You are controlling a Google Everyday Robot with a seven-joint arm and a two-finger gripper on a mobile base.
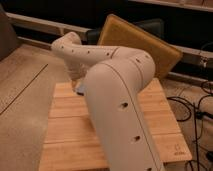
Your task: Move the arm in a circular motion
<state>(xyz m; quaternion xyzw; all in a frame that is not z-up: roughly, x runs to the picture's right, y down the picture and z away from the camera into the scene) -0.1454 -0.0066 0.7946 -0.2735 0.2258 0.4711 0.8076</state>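
Observation:
The cream-white arm (117, 95) fills the middle of the camera view. Its thick near segment rises from the bottom centre. A thinner segment with a row of dark holes (92, 50) runs left to a rounded joint (69, 42), then drops towards the wooden table (65, 130). The gripper is partly hidden behind the arm, over the table's far left.
A small blue-grey object (79, 89) peeks out beside the arm on the table's far left. A yellow-brown board (140, 37) leans at the back. Dark cables (192, 107) lie on the floor to the right. Speckled floor (22, 95) lies to the left.

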